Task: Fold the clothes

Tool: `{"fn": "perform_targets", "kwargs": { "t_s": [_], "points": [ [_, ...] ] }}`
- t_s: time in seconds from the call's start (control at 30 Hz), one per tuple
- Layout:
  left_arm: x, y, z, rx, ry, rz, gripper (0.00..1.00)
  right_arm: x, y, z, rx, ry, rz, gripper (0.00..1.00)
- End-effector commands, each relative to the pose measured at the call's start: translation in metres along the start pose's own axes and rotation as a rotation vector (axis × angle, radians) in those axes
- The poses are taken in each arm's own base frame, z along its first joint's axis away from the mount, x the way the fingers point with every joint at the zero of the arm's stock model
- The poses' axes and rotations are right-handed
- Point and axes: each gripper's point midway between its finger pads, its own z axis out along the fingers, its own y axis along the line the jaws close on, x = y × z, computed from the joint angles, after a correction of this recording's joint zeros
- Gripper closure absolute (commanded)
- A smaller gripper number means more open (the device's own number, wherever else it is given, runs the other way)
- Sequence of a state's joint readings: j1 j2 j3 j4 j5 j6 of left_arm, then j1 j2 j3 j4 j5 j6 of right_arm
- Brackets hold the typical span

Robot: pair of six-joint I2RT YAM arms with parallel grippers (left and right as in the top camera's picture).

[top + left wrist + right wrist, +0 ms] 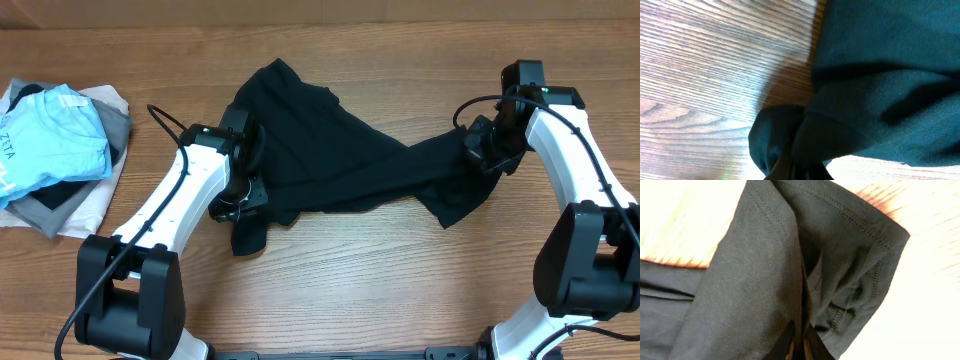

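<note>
Both pairs of jaws are closed tight on cloth. The left gripper [240,198] has pinched the black shirt [330,160] at its left lower part. In the left wrist view a rounded bunch of dark fabric is squeezed right at the fingertips, with bare wood grain of the table [400,300] beside it. The right gripper [482,150] is clamped on the shirt's right end. Its wrist view shows a hemmed, stitched edge, folded over on itself, drawn down into the narrow gap between the fingers.

The shirt lies across the middle of the table, spread unevenly and rumpled. One rounded corner points toward the table's far edge. A wide band runs from the table's centre out to the right gripper, and a flap beneath that band sags toward the table's near edge. A short tail of fabric hangs just below the raised left gripper.

At the table's left edge, well apart from the shirt, sits a small pile of other clothes. A light blue shirt [50,140] with some print lies on top, over a grey garment [112,128] and a white garment [85,215].
</note>
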State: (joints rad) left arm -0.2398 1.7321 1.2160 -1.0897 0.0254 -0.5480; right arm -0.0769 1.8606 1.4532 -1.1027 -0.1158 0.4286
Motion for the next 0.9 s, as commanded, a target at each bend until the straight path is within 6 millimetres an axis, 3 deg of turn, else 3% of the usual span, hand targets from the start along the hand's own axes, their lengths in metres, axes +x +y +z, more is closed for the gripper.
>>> {"fn": "perform_targets", "kwargs": {
  "t_s": [0.0, 0.17, 0.27, 0.4, 0.53, 0.63, 0.8, 0.87],
  "points": [
    [-0.003, 0.001, -0.004, 0.005, -0.019, -0.021, 0.96, -0.009, 0.002, -0.013, 0.011, -0.051, -0.043, 0.96],
    [-0.002, -0.001, -0.004, 0.017, -0.013, -0.020, 0.96, -0.008, 0.001, -0.014, 0.014, -0.044, -0.042, 0.96],
    [0.001, -0.015, -0.009, 0.092, 0.015, -0.001, 0.96, -0.007, -0.003, -0.017, 0.035, -0.046, -0.040, 0.96],
    [-0.003, -0.056, -0.043, 0.303, 0.022, 0.127, 0.96, -0.012, -0.013, -0.031, 0.107, -0.073, -0.037, 0.96],
    [-0.010, -0.075, -0.078, 0.397, -0.018, 0.233, 0.96, -0.020, -0.025, -0.051, 0.161, -0.100, -0.017, 0.96],
    [-0.008, -0.080, -0.092, 0.428, -0.011, 0.238, 0.96, -0.027, -0.042, -0.065, 0.200, -0.115, 0.023, 0.96],
    [0.014, -0.094, -0.092, 0.492, 0.073, 0.259, 0.96, -0.031, -0.085, -0.077, 0.279, -0.101, 0.110, 0.96],
    [0.025, -0.101, -0.089, 0.487, 0.098, 0.270, 0.74, -0.030, -0.105, -0.080, 0.295, -0.081, 0.162, 0.96]
  ]
}}
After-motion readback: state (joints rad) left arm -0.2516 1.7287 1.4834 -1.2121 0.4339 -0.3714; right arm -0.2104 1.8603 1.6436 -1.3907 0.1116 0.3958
